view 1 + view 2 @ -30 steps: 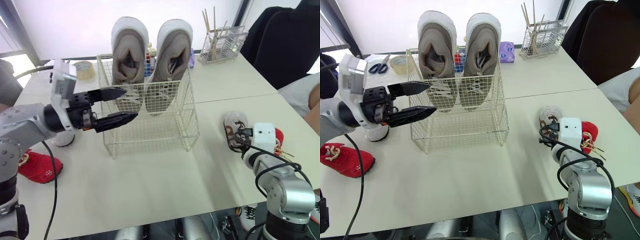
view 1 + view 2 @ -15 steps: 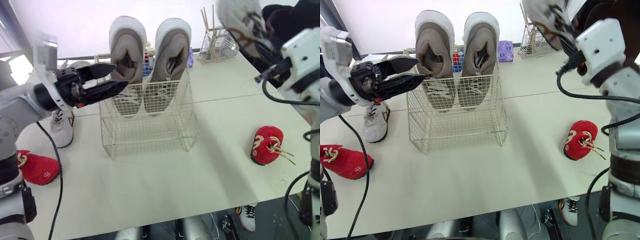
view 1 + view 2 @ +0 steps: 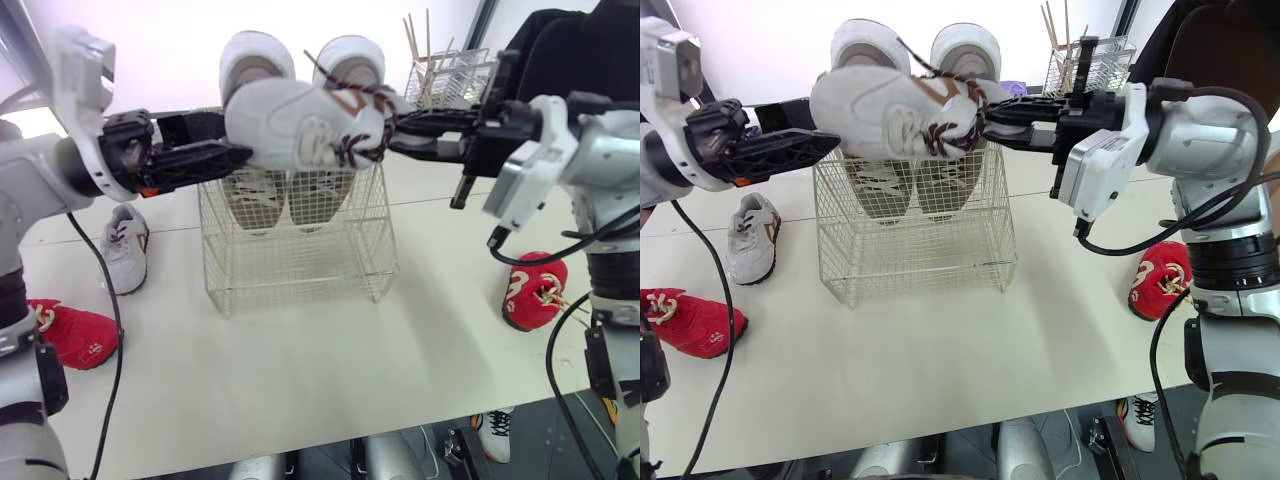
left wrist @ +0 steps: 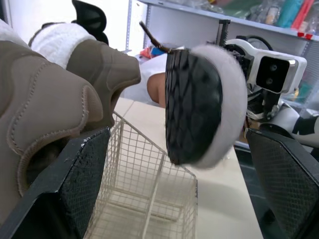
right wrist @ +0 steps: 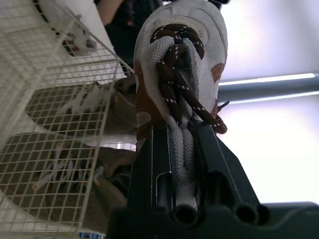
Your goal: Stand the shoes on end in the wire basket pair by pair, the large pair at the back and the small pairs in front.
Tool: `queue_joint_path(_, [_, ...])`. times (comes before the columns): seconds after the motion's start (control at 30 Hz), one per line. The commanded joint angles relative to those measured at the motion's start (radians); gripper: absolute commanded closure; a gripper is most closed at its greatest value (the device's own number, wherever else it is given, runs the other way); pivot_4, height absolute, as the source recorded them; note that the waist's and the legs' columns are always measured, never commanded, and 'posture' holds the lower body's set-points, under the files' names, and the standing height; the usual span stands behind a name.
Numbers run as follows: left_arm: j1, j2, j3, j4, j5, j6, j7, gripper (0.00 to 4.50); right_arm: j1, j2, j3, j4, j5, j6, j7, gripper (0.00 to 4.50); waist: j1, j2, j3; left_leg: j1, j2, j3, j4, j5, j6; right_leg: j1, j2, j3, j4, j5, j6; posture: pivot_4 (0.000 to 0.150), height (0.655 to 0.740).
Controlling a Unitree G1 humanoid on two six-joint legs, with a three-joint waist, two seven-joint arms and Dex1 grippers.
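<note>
A small white shoe (image 3: 300, 125) with brown laces hangs sideways just above the wire basket (image 3: 300, 255). My right gripper (image 3: 390, 125) is shut on its tongue and collar (image 5: 172, 99). The shoe's sole (image 4: 199, 104) faces my left gripper (image 3: 232, 135), which is open, its fingers (image 4: 84, 169) spread on either side of the toe. A large beige pair (image 3: 255, 70) stands on end at the back of the basket. The matching small white shoe (image 3: 122, 245) lies on the table left of the basket. One red shoe (image 3: 70, 335) lies at the far left, another (image 3: 533, 290) at the right.
A wire holder with sticks (image 3: 450, 80) stands behind the basket at the back right. A black chair (image 3: 580, 50) is beyond the table's right side. Another shoe (image 3: 495, 425) lies on the floor below the table's front edge.
My right arm lifted the white shoe off the table at the right, swung it high, then brought it sideways over the basket. My left gripper rose to basket-top height.
</note>
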Motion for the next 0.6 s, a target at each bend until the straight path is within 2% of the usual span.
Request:
queue_joint_path(0.03, [-0.034, -0.014, 0.011, -0.041, -0.029, 0.021, 0.009, 0.00, -0.038, 0.017, -0.005, 0.005, 0.028, -0.028, 0.017, 4.48, 0.000, 0.000, 0.000, 0.000, 0.000, 0.000, 0.000, 0.000, 0.000, 0.000, 0.000, 0.000, 0.000, 0.000, 0.000, 0.150, 0.7400])
queue_joint_path(0.1, [-0.032, -0.024, 0.009, -0.052, -0.033, 0.032, 0.016, 0.00, -0.043, 0.027, -0.002, 0.010, 0.025, -0.032, 0.024, 4.48, 0.000, 0.000, 0.000, 0.000, 0.000, 0.000, 0.000, 0.000, 0.000, 0.000, 0.000, 0.000, 0.000, 0.000, 0.000, 0.150, 0.7400])
queue_joint_path(0.2, [-0.010, -0.032, -0.007, -0.074, -0.015, 0.036, 0.012, 0.78, -0.050, 0.037, 0.003, 0.013, 0.024, -0.036, 0.033, 4.50, 0.000, 0.000, 0.000, 0.000, 0.000, 0.000, 0.000, 0.000, 0.000, 0.000, 0.000, 0.000, 0.000, 0.000, 0.000, 0.150, 0.7400])
queue_joint_path(0.43, [-0.002, -0.051, -0.007, -0.071, -0.010, 0.042, 0.015, 4.18, -0.071, 0.039, 0.006, 0.023, 0.015, -0.046, 0.042, 4.50, 0.000, 0.000, 0.000, 0.000, 0.000, 0.000, 0.000, 0.000, -0.001, 0.000, 0.000, 0.000, 0.000, 0.000, 0.000, 0.150, 0.7400])
queue_joint_path(0.53, [-0.002, -0.065, 0.005, -0.063, -0.020, 0.049, 0.031, 4.22, -0.075, 0.033, 0.005, 0.027, 0.008, -0.045, 0.044, 4.50, 0.001, 0.000, 0.000, 0.000, 0.000, 0.000, 0.000, 0.000, -0.001, 0.000, 0.000, 0.000, 0.000, 0.000, 0.000, 0.150, 0.7400])
queue_joint_path(0.6, [0.003, -0.078, 0.021, -0.058, -0.030, 0.052, 0.054, 4.22, -0.062, 0.021, 0.000, -0.005, 0.067, 0.077, 0.061, 3.49, 0.001, 0.000, 0.000, 0.000, 0.000, 0.000, 0.000, 0.000, -0.001, 0.000, 0.000, 0.000, 0.000, 0.000, 0.000, 0.150, 0.7400])
